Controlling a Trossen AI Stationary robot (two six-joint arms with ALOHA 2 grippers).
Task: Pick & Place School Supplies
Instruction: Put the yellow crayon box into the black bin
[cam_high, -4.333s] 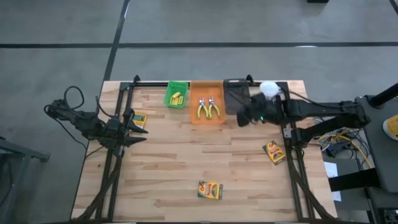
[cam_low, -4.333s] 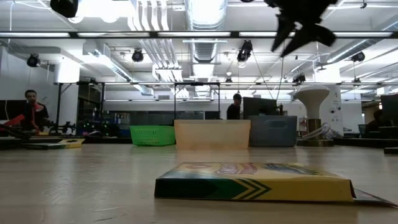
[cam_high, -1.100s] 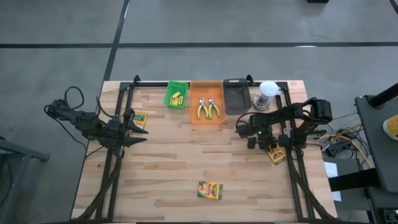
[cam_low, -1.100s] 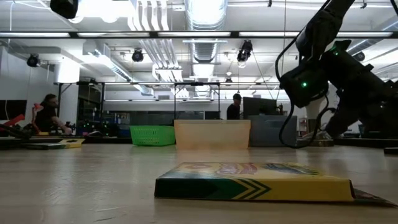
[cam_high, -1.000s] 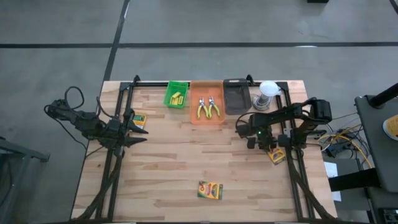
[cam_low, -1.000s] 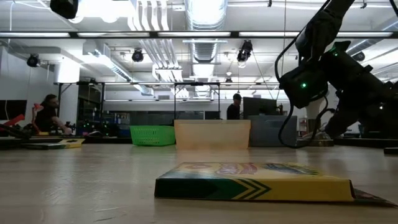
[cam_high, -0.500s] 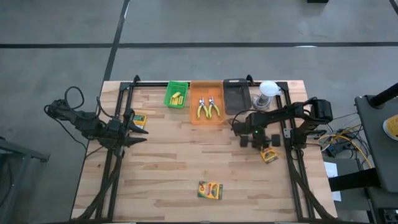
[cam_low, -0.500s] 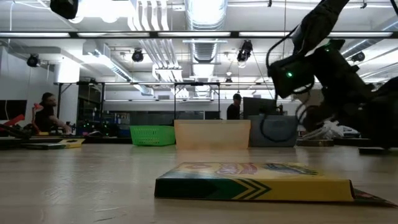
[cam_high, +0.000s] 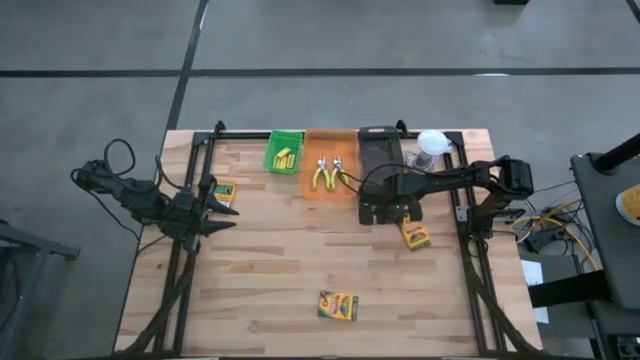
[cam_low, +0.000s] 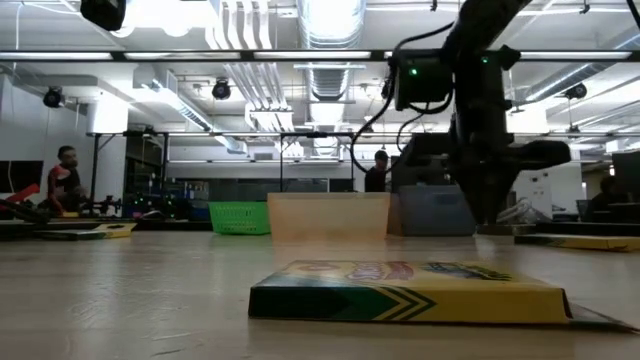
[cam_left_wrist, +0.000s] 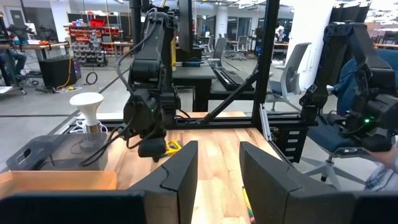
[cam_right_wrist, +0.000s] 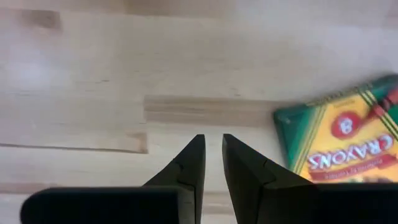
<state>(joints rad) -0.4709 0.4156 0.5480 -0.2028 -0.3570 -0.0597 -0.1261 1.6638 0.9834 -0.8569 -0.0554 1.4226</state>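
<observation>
My right gripper (cam_high: 392, 218) hangs over the table just near of the black tray (cam_high: 380, 150), pointing down. Its fingers (cam_right_wrist: 212, 140) are shut to a narrow slit with nothing between them. One yellow-orange crayon box (cam_high: 415, 234) lies flat on the table close beside that gripper and shows at the side of the fingers in the right wrist view (cam_right_wrist: 345, 146). A second box (cam_high: 338, 305) lies near the table's near edge. A third (cam_high: 224, 192) lies by my open left gripper (cam_high: 228, 205), which waits at the left side. Yellow blocks (cam_high: 286, 156) sit in the green tray, and pliers (cam_high: 328, 177) in the orange tray. My right gripper: the crayon box's green end (cam_right_wrist: 292, 143) lies just outside one finger (cam_right_wrist: 249, 168). A strip of table shows between them, and I cannot tell whether anything touches the box.
Green tray (cam_high: 285, 138), orange tray (cam_high: 335, 195) and black tray stand in a row at the far edge, with a white round object (cam_high: 432, 145) at their right. Dark frame rails (cam_high: 470, 270) run along both table sides. Bare wood lies in the middle. People are in the room behind.
My right gripper has moved from the right rail toward the table's left and slightly far, to the near side of the black tray. The crayon box beside it has slid leftward along the table with it and turned about. The orange tray has shifted a little leftward.
</observation>
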